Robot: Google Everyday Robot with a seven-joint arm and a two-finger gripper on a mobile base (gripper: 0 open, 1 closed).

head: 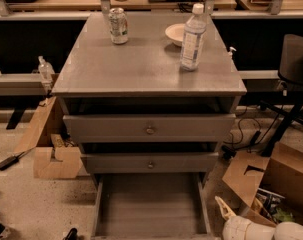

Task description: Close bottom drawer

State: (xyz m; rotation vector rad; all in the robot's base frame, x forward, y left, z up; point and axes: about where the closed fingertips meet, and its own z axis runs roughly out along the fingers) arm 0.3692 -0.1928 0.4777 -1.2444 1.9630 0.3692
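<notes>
While the bottom drawer (150, 204) stands pulled out, its right edge lies just left of the gripper (222, 208), untouched; the gripper is open.

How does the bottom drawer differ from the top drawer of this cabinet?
The bottom drawer is pulled far out, its inside open to view; the top drawer shows only its front. The bottom drawer is about as wide as the top drawer. The top drawer's front bears a knob; none shows on the bottom drawer. Both are grey. The gripper sits low, right of the bottom drawer, apart from it.
</notes>
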